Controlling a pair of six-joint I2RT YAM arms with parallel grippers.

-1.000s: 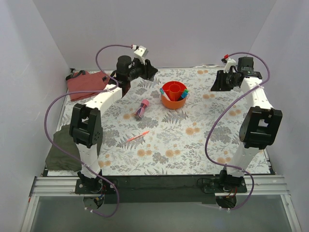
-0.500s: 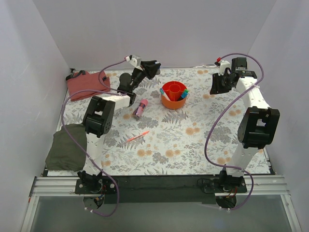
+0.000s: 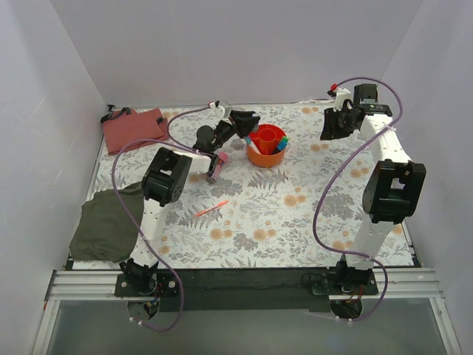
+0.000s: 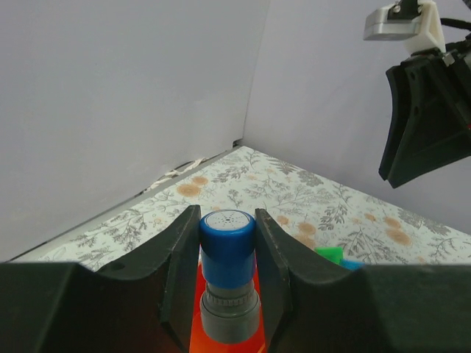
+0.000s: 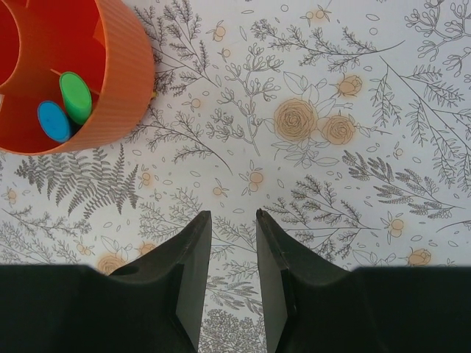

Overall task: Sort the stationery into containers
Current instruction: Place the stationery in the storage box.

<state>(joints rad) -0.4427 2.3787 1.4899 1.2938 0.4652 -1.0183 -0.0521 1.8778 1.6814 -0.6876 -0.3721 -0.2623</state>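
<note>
Left hand held a blue and grey glue stick at the left rim of the cup; release advised only once centred; right hand narrow, empty.

The left arm rises from its base at the near edge of the worktop and bends at a black elbow. Its forearm runs toward the far middle. The wrist is turned so the left gripper points roughly level, toward the far right corner. In the wrist view its fingers are clamped on a blue and grey glue stick, one on each side. The right arm stands tall along the right side, with its forearm leaning toward the far edge. The right gripper hangs raised, pointing down. Its fingers are a narrow gap apart, and the worktop shows through the gap.
</note>
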